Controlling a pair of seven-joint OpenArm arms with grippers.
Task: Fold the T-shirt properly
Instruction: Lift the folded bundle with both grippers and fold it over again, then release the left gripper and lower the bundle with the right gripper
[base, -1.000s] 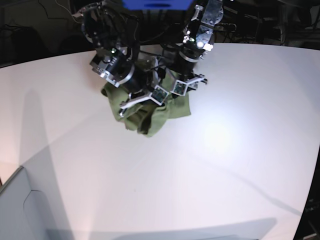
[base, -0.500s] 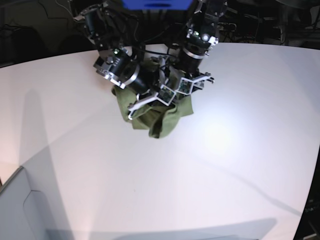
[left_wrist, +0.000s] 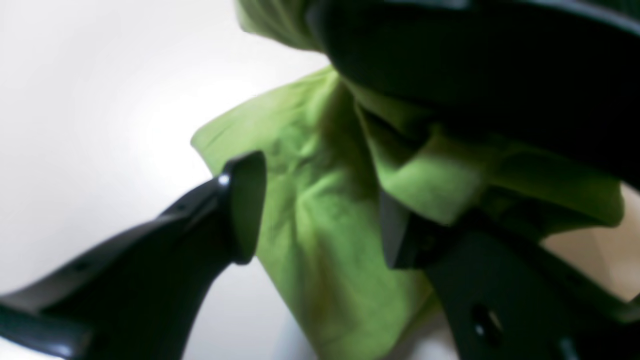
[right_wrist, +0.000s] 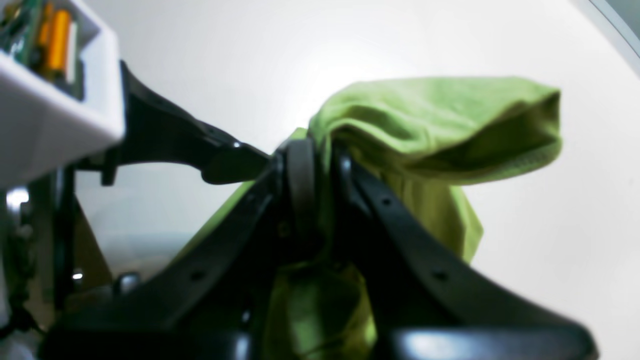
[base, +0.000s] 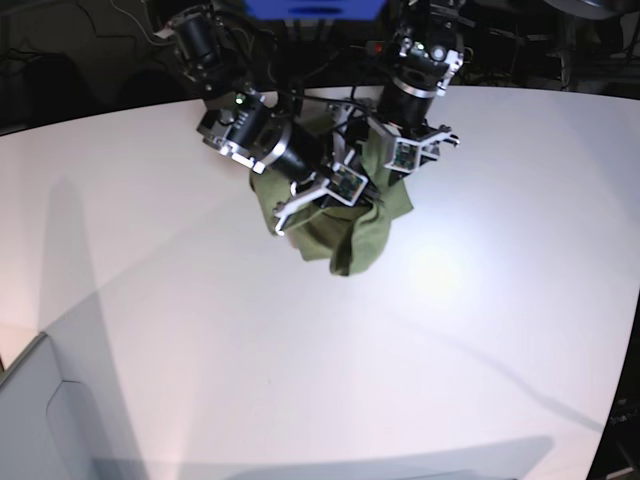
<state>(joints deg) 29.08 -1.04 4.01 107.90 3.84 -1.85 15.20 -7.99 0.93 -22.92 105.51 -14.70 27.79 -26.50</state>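
The T-shirt (base: 345, 215) hangs bunched in the upper middle of the base view, its lower end near the white table (base: 300, 380); the right gripper (right_wrist: 320, 167) is pinched tight on a fold; the left gripper (left_wrist: 320, 215) is part open, holding nothing; carried by one pinch, the cloth may slip, or settle crumpled rather than flat.

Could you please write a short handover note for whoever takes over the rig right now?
Right gripper: shut on a bunched fold of the T-shirt.
Left gripper: open, fingers straddling the cloth, not pinching it.
T-shirt: hanging bunched over the white table, at the far edge under both arms.
Done: no tidy fold shows yet.
Left: spread the shirt flat, then do all the folds.
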